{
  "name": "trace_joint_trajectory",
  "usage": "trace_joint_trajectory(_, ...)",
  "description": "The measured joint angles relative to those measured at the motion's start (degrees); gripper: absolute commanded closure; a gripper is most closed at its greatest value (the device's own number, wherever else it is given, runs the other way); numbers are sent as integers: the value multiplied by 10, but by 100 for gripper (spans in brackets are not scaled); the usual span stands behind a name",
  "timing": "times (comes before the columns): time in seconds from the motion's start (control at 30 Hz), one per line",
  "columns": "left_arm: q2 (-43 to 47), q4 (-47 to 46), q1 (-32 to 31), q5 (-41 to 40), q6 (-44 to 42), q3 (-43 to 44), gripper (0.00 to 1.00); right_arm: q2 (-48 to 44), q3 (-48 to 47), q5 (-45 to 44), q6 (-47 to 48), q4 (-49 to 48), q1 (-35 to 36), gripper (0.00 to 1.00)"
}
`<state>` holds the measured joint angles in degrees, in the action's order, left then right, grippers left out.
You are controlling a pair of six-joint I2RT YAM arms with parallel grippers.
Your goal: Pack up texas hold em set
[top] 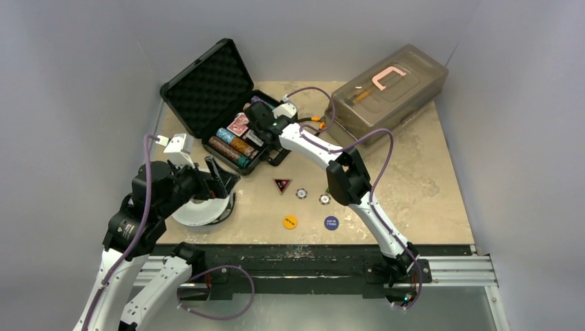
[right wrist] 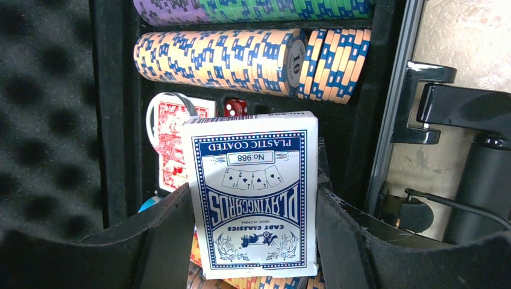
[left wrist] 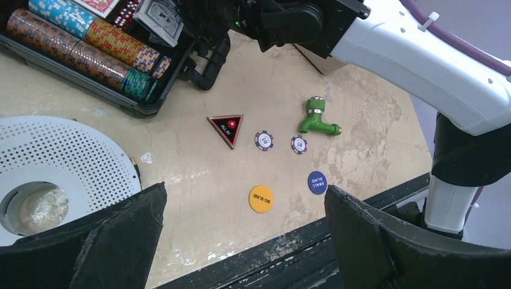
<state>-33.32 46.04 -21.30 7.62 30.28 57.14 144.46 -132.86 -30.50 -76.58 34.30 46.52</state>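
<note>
Packing is partly done. The black case (top: 207, 86) lies open near the far-left corner of the table (top: 421, 200). Rows of chips (right wrist: 217, 60) already fill its tray, with a red deck (right wrist: 175, 144) and a red die (right wrist: 235, 107) in the compartment beside them.

The right gripper (right wrist: 256, 241) hangs over the tray, its fingers pinching the blue deck (right wrist: 253, 192) upright by its long sides. By my reading, this deck is about to be seated next to the red one.

Several pieces are left on the table between the case and the near edge:
- the dark triangle marker (left wrist: 226, 127)
- two loose chips (left wrist: 263, 140) (left wrist: 299, 144)
- a yellow button (left wrist: 260, 198)
- a blue button (left wrist: 317, 182)

After those go in, the lid has to be closed.

The left gripper (left wrist: 244, 208) holds nothing. Its fingers are spread wide above the near-left part of the table, beside a white perforated disc (left wrist: 66, 150).

A green faucet (left wrist: 317, 118) lies near the loose chips, and a grey translucent box (top: 390, 89) stands at the far-right corner. Neither belongs in the case.

Some things are hard to make out:
- The blue deck hides the slot below it, so I cannot tell whether that slot is free.
- The deck's lower edge sits just above the frame bottom of the right wrist view.
- In the top view the right arm covers part of the tray and the faucet.
- The case latches cannot be made out.
</note>
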Motion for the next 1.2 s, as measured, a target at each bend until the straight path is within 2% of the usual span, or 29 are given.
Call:
trace_joint_trajectory(0.47, -5, 0, 0, -5, -1, 0, 0, 0, -2, 3, -5, 18, 4, 20)
trace_joint_trajectory(0.7, -29, 0, 0, -10, -1, 12, 0, -13, 21, 29, 11, -9, 5, 17)
trace_joint_trajectory(0.83, -51, -1, 0, -14, 0, 25, 0, -72, 95, 38, 65, -31, 6, 18)
trace_joint_trajectory(0.93, -78, -12, 0, -15, 5, 34, 8, -139, 159, 49, 136, -50, 7, 18)
trace_joint_trajectory(1.07, -143, -54, 0, -12, 13, 36, 14, -295, 331, 81, 261, -122, 7, 21)
trace_joint_trajectory(1.2, -257, -103, 3, -5, 22, 56, 18, -467, 515, 134, 375, -172, 4, 22)
